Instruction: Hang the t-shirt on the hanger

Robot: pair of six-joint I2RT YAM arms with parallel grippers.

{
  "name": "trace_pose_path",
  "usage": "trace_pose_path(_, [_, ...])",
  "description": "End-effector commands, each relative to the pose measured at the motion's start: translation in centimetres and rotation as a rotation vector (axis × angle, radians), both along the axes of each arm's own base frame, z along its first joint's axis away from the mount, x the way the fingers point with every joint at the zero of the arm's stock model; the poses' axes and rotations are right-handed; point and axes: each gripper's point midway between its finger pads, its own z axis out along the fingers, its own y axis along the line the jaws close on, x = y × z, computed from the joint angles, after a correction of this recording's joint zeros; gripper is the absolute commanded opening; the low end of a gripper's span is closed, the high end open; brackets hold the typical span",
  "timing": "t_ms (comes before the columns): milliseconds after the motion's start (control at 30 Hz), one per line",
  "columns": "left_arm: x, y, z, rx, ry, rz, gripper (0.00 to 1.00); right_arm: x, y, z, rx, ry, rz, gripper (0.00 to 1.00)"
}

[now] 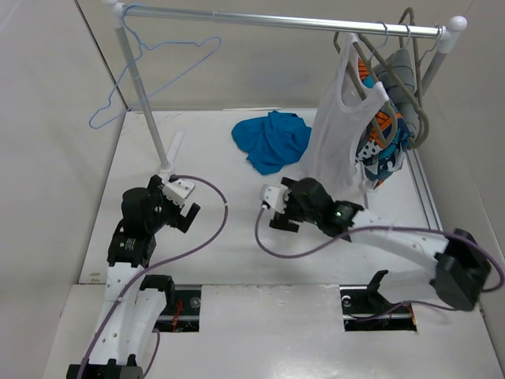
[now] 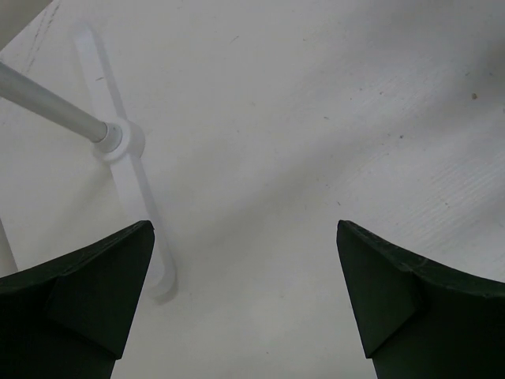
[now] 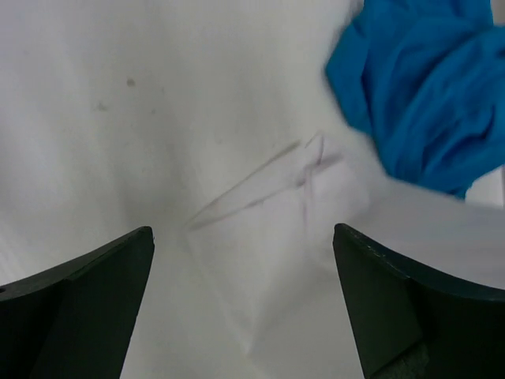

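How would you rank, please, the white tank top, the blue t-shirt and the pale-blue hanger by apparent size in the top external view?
1. white tank top, largest.
2. hanger.
3. t-shirt, smallest in span, since the t-shirt lies crumpled and the hanger hangs nearer the camera.

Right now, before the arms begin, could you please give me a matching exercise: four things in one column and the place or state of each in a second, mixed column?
Things:
1. t-shirt
2. hanger
3. white tank top
4. left gripper

Place or state:
A. hangs near the right end of the rail
B. open, over bare table
C. lies crumpled on the table
D. hangs bare at the rail's left end

Pairs: 1-C, 2-D, 3-A, 4-B
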Motion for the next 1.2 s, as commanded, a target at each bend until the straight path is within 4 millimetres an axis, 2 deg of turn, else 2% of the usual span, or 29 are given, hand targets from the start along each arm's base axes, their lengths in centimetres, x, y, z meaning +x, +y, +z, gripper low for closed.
trace_pose_path(0, [-0.7,-1.3,0.7,-0.008,-0.022,-0.094,1.00,5.2,6.7,4.8,0.028,-0.141,0.124,1.00])
trace_pose_path(67, [-0.3,-0.4,1.4,0.010,-0.037,-0.040,1.00,7.2,9.4,4.7,0.038,-0.119,0.177,1.00])
trace_pose_path(100, [-0.1,0.2,1.7,0.009,-0.039,0.001,1.00,8.9,10.1,1.6,-0.002,-0.057,0.173,1.00])
trace_pose_path(133, [0.4,0.7,2.5,-0.008,-0.060,0.053,1.00,11.2,11.7,3.9,0.039,-0.090,0.168,1.00])
trace_pose_path(167, [0.8,1.9,3.5,-0.036,-0.071,0.160,1.00,12.6,12.2,3.5,0.037,-0.081,0.160,1.00])
trace_pose_path(200, [1.0,2.5,3.7,-0.051,-0.076,0.213,1.00,13.9,12.1,2.7,0.024,-0.054,0.135,1.00])
trace_pose_path(233, [1.2,3.0,4.3,-0.067,-0.090,0.259,1.00,17.3,12.5,1.8,0.030,-0.037,0.097,1.00])
trace_pose_path(300, [1.2,3.6,4.7,-0.073,-0.107,0.299,1.00,19.9,12.0,-0.2,-0.006,0.022,0.052,1.00])
trace_pose_path(333, [1.2,3.6,4.3,-0.071,-0.098,0.299,1.00,21.9,11.1,-4.1,-0.045,0.087,0.012,1.00])
trace_pose_path(367, [1.1,3.6,4.5,-0.073,-0.109,0.298,1.00,24.4,11.9,-1.7,-0.005,0.047,-0.008,1.00])
trace_pose_path(433, [1.0,3.6,3.2,-0.068,-0.080,0.299,1.00,25.8,11.2,-3.4,-0.037,0.092,-0.032,0.98])
trace_pose_path(500, [1.0,3.8,3.2,-0.064,-0.091,0.312,1.00,27.6,10.5,-4.8,-0.041,0.100,-0.057,0.95])
trace_pose_path(533, [1.0,3.9,3.2,-0.064,-0.090,0.312,1.00,27.5,10.7,-4.8,-0.035,0.105,-0.048,0.95])
trace_pose_path(567, [1.0,4.0,3.2,-0.060,-0.092,0.322,1.00,27.7,10.2,-5.5,-0.031,0.114,-0.064,0.88])
trace_pose_path(600, [1.0,4.0,3.2,-0.060,-0.092,0.322,1.00,26.7,10.1,-7.6,-0.040,0.157,-0.045,0.81])
trace_pose_path(633, [1.1,4.0,3.4,-0.062,-0.100,0.321,1.00,26.0,10.8,-7.9,-0.009,0.177,-0.003,0.72])
trace_pose_path(667, [1.1,4.1,3.4,-0.052,-0.103,0.317,1.00,25.9,11.4,-8.5,0.021,0.172,0.024,0.45])
trace_pose_path(700, [1.3,4.1,3.1,-0.052,-0.100,0.317,1.00,24.8,11.4,-9.8,0.025,0.205,0.047,0.29])
trace_pose_path(767, [1.4,4.2,3.3,-0.050,-0.110,0.326,1.00,22.9,13.2,-9.7,0.037,0.208,0.135,0.00])
trace_pose_path(800, [1.7,4.2,3.4,-0.051,-0.116,0.325,1.00,21.2,14.9,-8.5,0.031,0.185,0.201,0.00])
trace_pose_path(833, [1.9,4.2,3.8,-0.055,-0.131,0.325,1.00,19.4,15.6,-9.1,-0.014,0.157,0.293,0.00])
trace_pose_path(867, [1.9,4.2,3.8,-0.055,-0.131,0.325,1.00,16.3,18.0,-8.7,-0.027,0.134,0.401,0.00])
trace_pose_path(900, [2.1,4.2,3.8,-0.055,-0.134,0.325,1.00,14.4,18.8,-8.2,-0.043,0.106,0.470,0.00])
trace_pose_path(1000, [2.3,4.0,4.1,-0.061,-0.144,0.315,1.00,7.6,18.8,-7.4,-0.117,0.065,0.647,0.00])
trace_pose_path(1033, [2.4,4.0,4.3,-0.055,-0.155,0.311,1.00,5.0,19.3,-5.6,-0.113,0.037,0.699,0.00])
trace_pose_path(1067, [2.4,3.9,4.3,-0.058,-0.154,0.303,1.00,2.6,17.5,-8.1,-0.158,0.095,0.713,0.00])
trace_pose_path(1100, [2.4,3.6,4.3,-0.064,-0.153,0.289,1.00,1.1,16.7,-8.5,-0.170,0.112,0.727,0.01])
trace_pose_path(1133, [2.4,3.5,4.3,-0.059,-0.154,0.277,1.00,-0.1,16.2,-8.6,-0.175,0.116,0.741,0.07])
trace_pose_path(1167, [2.4,3.3,4.3,-0.054,-0.156,0.261,1.00,-2.7,15.1,-8.8,-0.178,0.145,0.770,0.23])
